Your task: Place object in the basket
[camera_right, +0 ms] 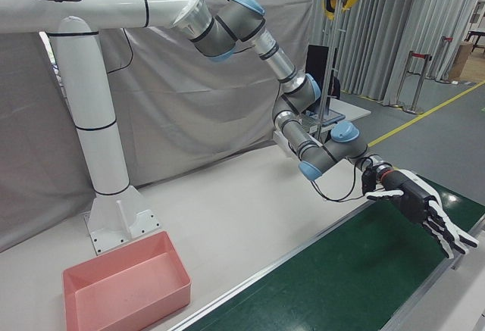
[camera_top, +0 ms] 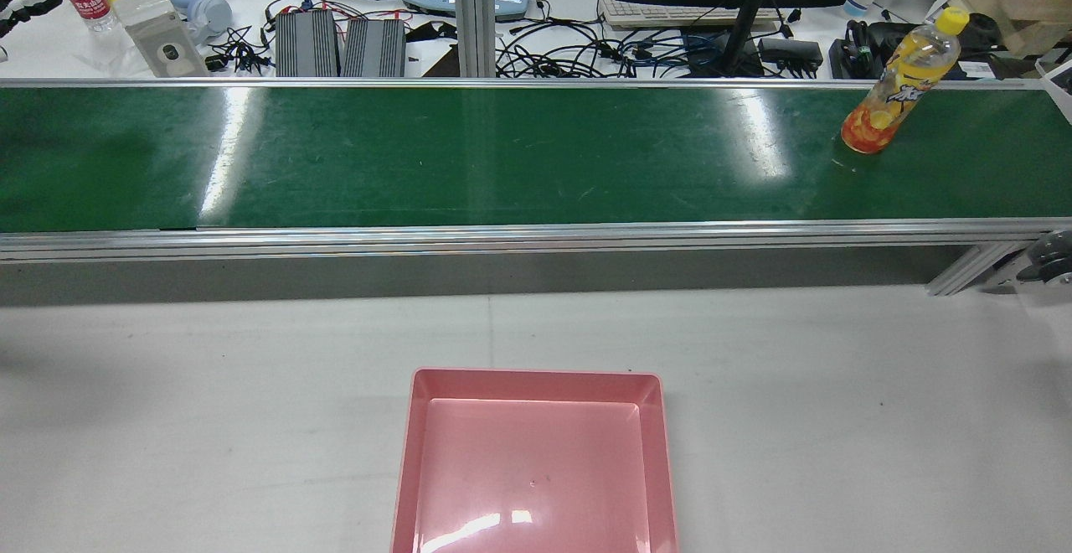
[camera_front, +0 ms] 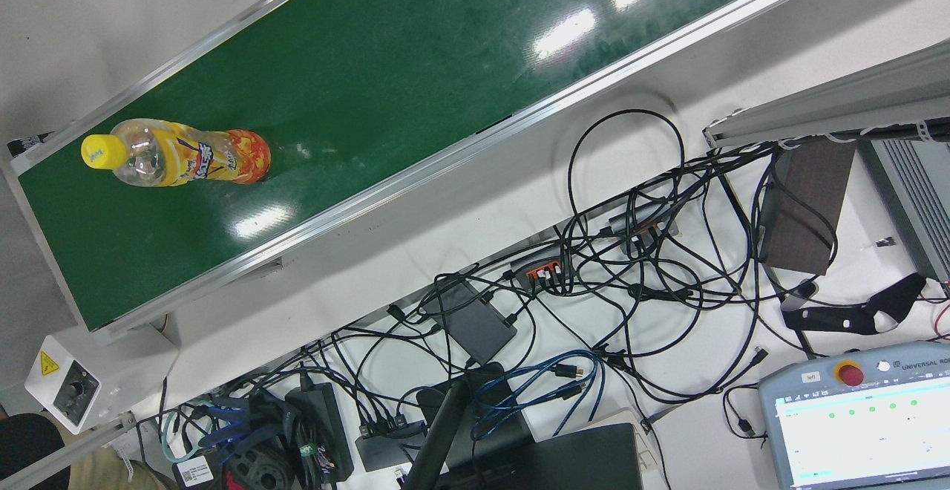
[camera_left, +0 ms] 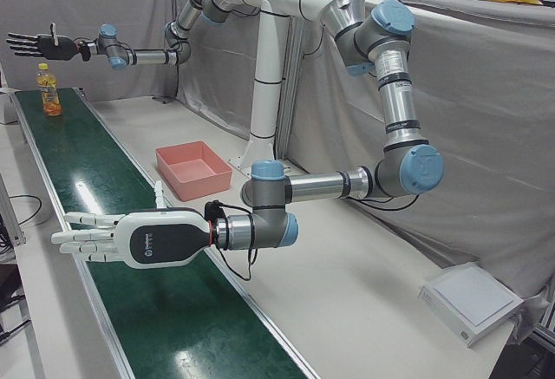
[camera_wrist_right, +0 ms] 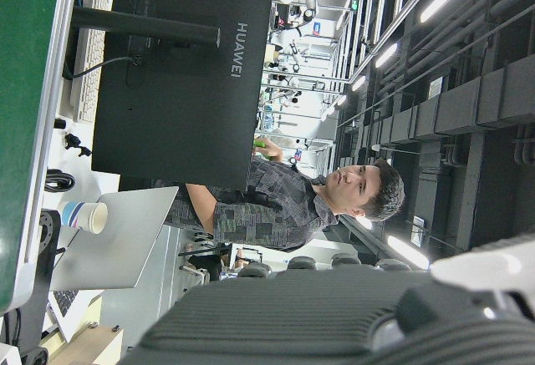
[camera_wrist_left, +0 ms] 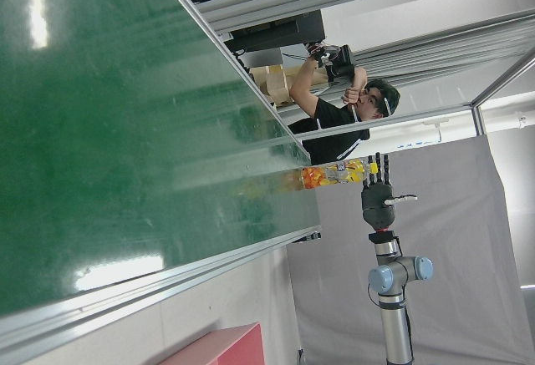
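Bottle point(camera_top: 899, 80) standing upright at belt point(camera_top: 502, 155) far right, label script unreadable. Monitor point(camera_wrist_right: 184, 73) reading HUAWEI. Left hand point(camera_left: 121, 238), right hand point(camera_right: 420, 207) hovering, fingers spread wide, holding nothing. Basket point(camera_top: 536, 385) empty.

White arm tubes with grey links and blue joint caps, white-and-black left hand point(camera_left: 130, 238), black right hand point(camera_right: 420, 208)

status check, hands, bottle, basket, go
Left hand open over belt, right hand open. Bottle upright at belt's far right end, untouched. Pink basket holds nothing; nothing between them.
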{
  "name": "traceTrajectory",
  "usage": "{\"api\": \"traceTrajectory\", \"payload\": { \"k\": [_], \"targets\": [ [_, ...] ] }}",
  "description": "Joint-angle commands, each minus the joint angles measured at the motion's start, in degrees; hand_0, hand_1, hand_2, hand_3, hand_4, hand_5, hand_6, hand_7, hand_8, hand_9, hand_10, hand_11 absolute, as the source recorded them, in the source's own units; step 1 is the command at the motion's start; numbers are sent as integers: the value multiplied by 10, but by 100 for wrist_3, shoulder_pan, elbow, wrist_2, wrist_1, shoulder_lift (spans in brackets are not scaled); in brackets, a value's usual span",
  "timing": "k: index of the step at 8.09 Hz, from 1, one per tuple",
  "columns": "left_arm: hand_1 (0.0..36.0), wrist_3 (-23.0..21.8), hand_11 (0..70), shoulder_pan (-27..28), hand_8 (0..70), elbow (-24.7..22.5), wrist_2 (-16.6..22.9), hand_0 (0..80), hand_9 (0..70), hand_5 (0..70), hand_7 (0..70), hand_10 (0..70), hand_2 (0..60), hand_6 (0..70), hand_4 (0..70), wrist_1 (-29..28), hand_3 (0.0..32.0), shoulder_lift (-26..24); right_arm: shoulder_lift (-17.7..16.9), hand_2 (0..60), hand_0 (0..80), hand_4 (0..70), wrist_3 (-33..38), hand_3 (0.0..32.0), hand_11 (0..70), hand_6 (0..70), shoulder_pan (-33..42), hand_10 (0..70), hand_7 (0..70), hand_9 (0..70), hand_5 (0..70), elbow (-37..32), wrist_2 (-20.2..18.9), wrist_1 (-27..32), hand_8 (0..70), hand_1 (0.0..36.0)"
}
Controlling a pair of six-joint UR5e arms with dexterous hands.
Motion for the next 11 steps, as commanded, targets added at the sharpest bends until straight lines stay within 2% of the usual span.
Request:
{"api": "traceTrajectory", "payload": {
  "k": [1, 4, 7, 11],
  "targets": [
    [106, 4, 115, 111, 37, 159, 0, 507, 74, 114, 0, 70, 0, 0, 167, -12, 0, -39, 2, 0, 0, 0, 0, 0, 0, 0, 0, 0, 0, 0, 0, 3, 0, -2, 0, 0],
    [103, 4, 116, 102, 24, 159, -9, 506, 48, 96, 0, 70, 0, 0, 149, -30, 0, -39, 2, 0, 0, 0, 0, 0, 0, 0, 0, 0, 0, 0, 0, -6, 0, -2, 0, 0],
    [101, -5, 116, 76, 34, 177, -18, 498, 68, 83, 0, 71, 0, 0, 155, -170, 0, -39, 2, 0, 0, 0, 0, 0, 0, 0, 0, 0, 0, 0, 0, 3, 0, -2, 0, 0],
    [101, -5, 109, 85, 43, 177, -9, 497, 83, 100, 0, 67, 0, 0, 161, -170, 0, -31, 2, 0, 0, 0, 0, 0, 0, 0, 0, 0, 0, 0, 0, 3, 0, -2, 0, 0]
  ]
}}
